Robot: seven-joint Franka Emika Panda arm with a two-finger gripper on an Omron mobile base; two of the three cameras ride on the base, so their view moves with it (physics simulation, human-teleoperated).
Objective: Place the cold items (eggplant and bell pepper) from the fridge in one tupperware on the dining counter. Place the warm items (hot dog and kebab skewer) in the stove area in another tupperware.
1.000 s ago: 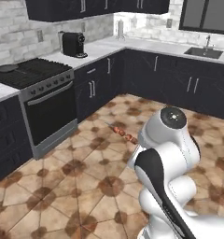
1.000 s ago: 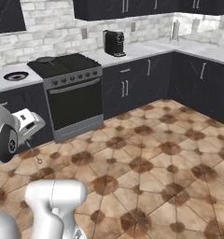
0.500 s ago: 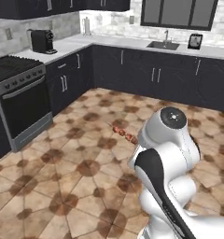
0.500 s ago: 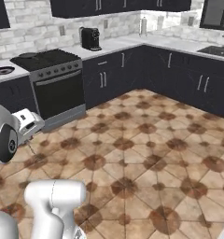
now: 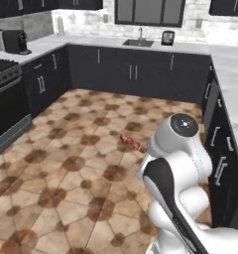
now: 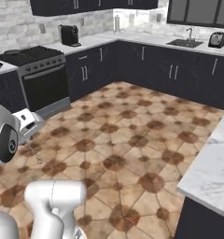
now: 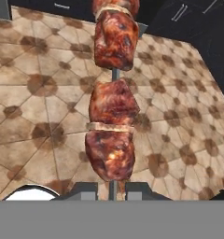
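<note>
The kebab skewer [image 7: 113,100] is the task thing you have in hand: in the hand view its stick runs up from between the two finger tips of the tool [image 7: 113,188], which is clenched on the bare end below the lowest chunk of meat. In the left base view the same skewer [image 5: 133,144] shows as a small reddish bar out over the tiled floor [image 5: 66,173], just to the left of the arm's [image 5: 178,163] upper joint, well short of the sink [image 5: 138,43] on the far counter [image 5: 116,42].

Largest first around that sink — the dark cabinet run below it, the stove [image 6: 37,77] well to its left along the side wall, the coffee machine [image 6: 68,35] between stove and sink, and a small toaster-like box [image 6: 217,39] just to the sink's right. A marble counter edge [image 6: 212,158] sits near the base, on the sink's right side.

My reading of progress: one warm item is picked and is in carriage — not yet placed. No tupperware can be made out here, so you cannot confirm anything as packed. The hot dog, eggplant and bell pepper are left to account for.
</note>
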